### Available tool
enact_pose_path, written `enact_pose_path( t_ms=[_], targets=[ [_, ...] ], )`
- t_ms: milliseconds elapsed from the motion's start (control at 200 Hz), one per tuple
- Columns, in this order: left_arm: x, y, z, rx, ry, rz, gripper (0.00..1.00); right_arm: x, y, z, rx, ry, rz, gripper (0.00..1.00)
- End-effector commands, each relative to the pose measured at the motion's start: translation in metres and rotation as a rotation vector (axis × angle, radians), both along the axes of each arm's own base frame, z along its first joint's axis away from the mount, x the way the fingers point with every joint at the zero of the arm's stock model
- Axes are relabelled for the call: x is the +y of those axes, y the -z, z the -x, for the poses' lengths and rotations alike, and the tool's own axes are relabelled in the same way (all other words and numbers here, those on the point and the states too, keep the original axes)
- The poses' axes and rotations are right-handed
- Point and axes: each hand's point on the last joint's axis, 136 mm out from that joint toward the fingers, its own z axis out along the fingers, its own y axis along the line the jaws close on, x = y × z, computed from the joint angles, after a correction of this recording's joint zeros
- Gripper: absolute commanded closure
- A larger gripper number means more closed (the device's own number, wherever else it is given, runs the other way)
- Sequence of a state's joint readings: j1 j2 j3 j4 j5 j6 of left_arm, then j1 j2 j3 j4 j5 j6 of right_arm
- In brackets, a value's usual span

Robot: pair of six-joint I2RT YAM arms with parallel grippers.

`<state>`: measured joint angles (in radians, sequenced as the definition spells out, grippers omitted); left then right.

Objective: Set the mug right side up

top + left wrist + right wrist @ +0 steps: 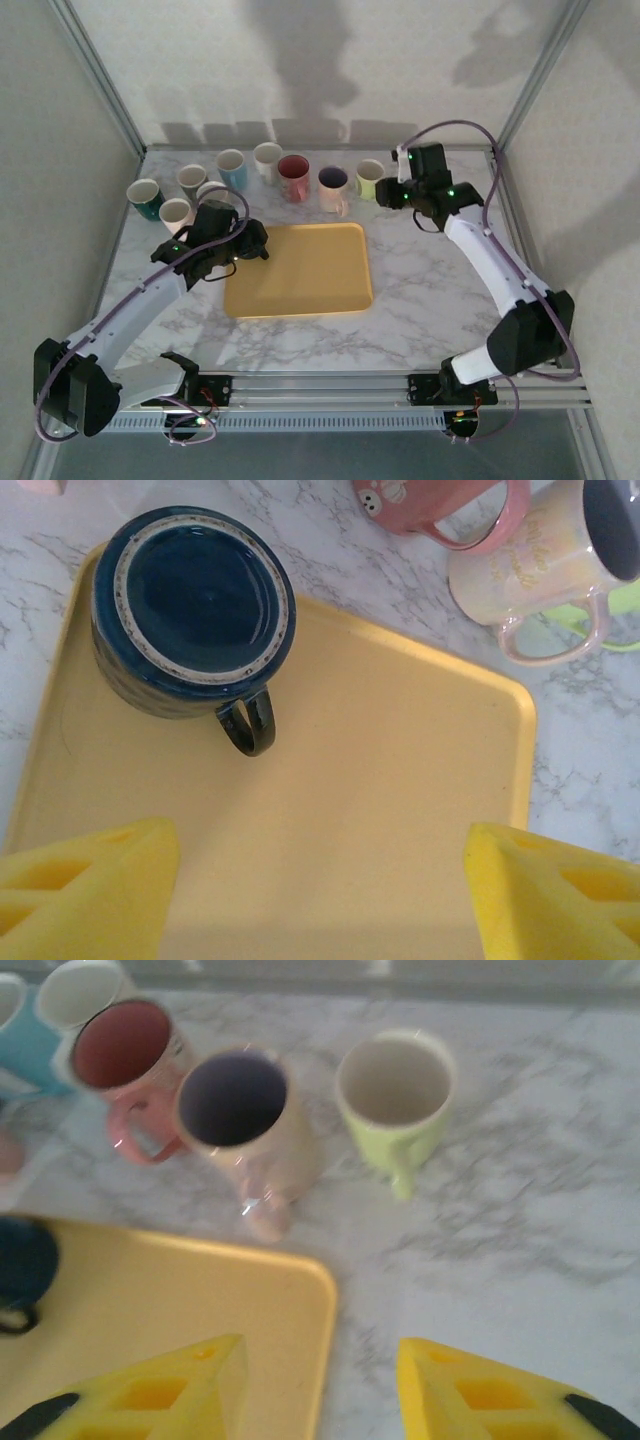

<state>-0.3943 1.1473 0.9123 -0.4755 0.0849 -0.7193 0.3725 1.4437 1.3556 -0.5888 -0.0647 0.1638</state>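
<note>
The left gripper (318, 885) hangs with its yellow fingers spread wide, nothing between them. At its 11 o'clock the glossy dark blue ceramic mug (190, 595) sits base-up in a corner of the flat yellow plastic tray (400, 780). The right gripper (320, 1385), jaws apart and empty, has an upright pale green ceramic mug (393, 1095) at 12 o'clock.

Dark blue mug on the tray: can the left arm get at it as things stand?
Probably yes. The left end effector hangs open over the tray, and the upside-down mug sits just ahead of it, handle towards it, with bare tray between.
</note>
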Motion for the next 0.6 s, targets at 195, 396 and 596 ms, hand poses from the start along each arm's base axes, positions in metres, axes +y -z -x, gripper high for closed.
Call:
enact_pose_path(
  t_ms=[195,396,596],
  targets=[
    [0.0,0.029,0.013,0.111,-0.189,0.014,0.41,0.009,0.046,0.058,0.27,-0.026,-0.127,0.56],
    [-0.005,0.049,0.003,0.164,-0.245,-0.052,0.4,0.012,0.05,0.063,0.319,-0.031,-0.134,0.56],
    [-0.014,0.075,-0.013,0.198,-0.248,-0.085,0.48,0.009,0.046,0.063,0.275,-0.028,-0.137,0.55]
  ],
)
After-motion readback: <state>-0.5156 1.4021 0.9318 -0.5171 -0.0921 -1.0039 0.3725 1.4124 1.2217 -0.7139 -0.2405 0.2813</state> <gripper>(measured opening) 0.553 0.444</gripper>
